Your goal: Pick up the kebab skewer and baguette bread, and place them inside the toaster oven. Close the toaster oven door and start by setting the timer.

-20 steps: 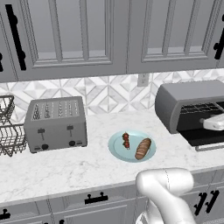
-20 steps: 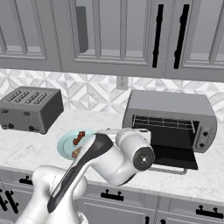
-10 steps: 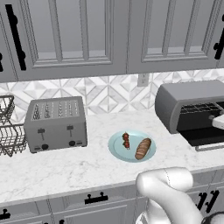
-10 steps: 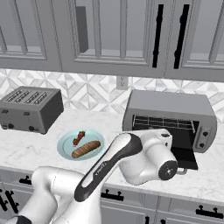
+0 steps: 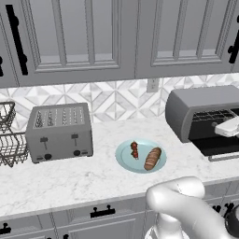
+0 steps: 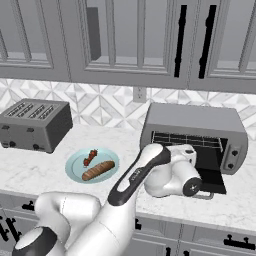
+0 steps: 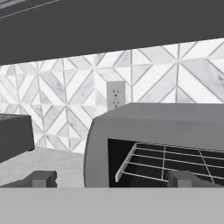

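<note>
I see my two-finger claw (image 7: 111, 179) spread fully wide and empty, facing the open dark grey toaster oven (image 7: 157, 144); red-chunk kebab skewer (image 5: 134, 150) and golden-brown baguette bread (image 5: 152, 158) lie on the teal plate (image 5: 125, 158).

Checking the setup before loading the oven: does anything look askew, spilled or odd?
Nothing stands out. The kebab skewer and baguette bread lie neatly on the teal plate. The toaster oven has its door down, rack level. Nothing is spilled on the counter.
</note>
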Controlling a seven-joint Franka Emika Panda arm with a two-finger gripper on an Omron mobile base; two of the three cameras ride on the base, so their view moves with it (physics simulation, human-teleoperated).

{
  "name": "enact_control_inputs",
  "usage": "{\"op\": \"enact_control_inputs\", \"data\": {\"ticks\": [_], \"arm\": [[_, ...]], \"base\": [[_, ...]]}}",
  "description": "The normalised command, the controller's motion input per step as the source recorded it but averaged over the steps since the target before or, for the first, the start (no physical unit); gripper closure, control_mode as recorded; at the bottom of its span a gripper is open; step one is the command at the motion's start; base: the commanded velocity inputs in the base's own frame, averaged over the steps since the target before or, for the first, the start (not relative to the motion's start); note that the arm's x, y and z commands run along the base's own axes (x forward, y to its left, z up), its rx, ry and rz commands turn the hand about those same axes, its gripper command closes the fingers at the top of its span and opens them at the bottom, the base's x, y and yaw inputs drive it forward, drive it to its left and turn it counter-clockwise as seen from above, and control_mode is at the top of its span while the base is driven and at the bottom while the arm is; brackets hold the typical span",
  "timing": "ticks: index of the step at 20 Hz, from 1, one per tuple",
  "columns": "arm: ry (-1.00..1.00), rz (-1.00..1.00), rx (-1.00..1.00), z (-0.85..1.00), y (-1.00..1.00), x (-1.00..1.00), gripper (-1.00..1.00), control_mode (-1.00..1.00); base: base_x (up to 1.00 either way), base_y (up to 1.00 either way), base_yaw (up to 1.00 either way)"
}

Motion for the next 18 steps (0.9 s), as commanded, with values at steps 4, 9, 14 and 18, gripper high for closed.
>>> {"op": "enact_control_inputs", "data": {"ticks": [4,9,14,18], "arm": [[0.0,0.0,0.01,-0.21,-0.28,0.61,-1.0,-1.0],[0.0,0.0,0.0,-0.17,-0.37,0.43,-1.0,-1.0],[0.0,0.0,0.0,-0.2,-0.43,0.32,-1.0,-1.0],[-0.01,0.0,0.0,-0.27,-0.21,0.19,-1.0,-1.0]], "base": [[0.0,0.0,0.0],[0.0,0.0,0.0],[0.0,0.0,0.0],[0.0,0.0,0.0]]}}
